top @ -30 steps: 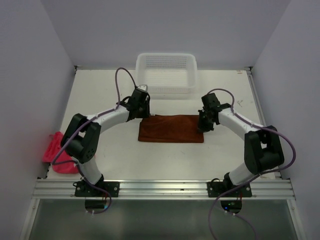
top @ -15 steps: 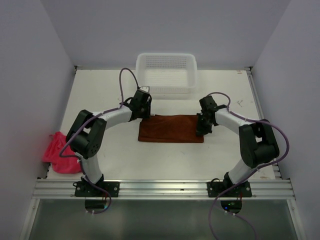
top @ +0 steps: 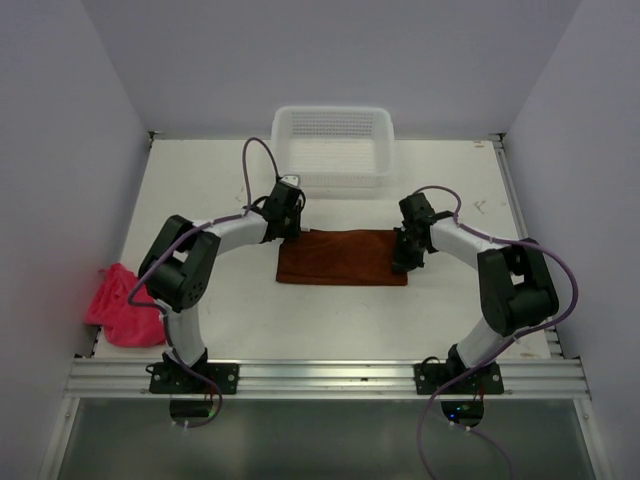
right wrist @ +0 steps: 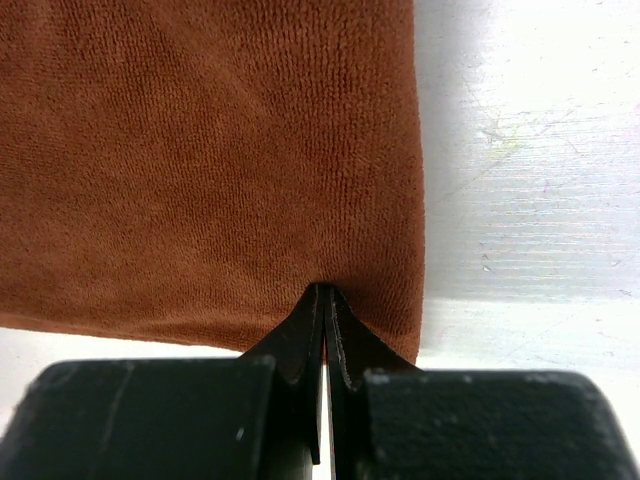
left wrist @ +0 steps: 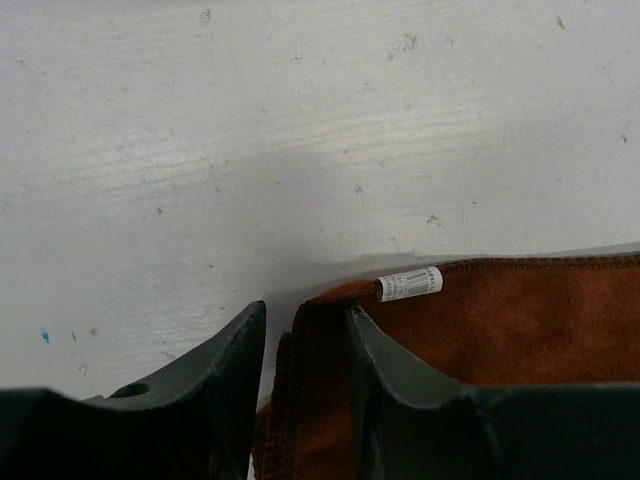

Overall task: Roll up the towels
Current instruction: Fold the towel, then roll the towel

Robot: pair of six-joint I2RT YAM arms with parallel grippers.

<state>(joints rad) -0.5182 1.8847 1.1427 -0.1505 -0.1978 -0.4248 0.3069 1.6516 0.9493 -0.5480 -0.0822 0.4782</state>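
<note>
A brown towel (top: 340, 258) lies flat in the middle of the table. My left gripper (top: 285, 231) is at its far left corner. In the left wrist view the jaws (left wrist: 305, 325) are part open at the edge of the towel (left wrist: 520, 320) next to its white label (left wrist: 410, 284). My right gripper (top: 403, 256) is at the towel's right end. In the right wrist view its fingers (right wrist: 322, 292) are pressed together, with their tips resting on the towel (right wrist: 200, 150) near the right edge. A pink towel (top: 120, 305) lies crumpled at the table's left edge.
A white plastic basket (top: 335, 180) stands at the back of the table, just behind the left gripper. Grey walls close in both sides. A metal rail (top: 320, 375) runs along the near edge by the arm bases.
The left arm's elbow has swung right and forward while its gripper stayed at the towel's corner. The right arm folded in early on, then held still. The towel has not visibly moved.
</note>
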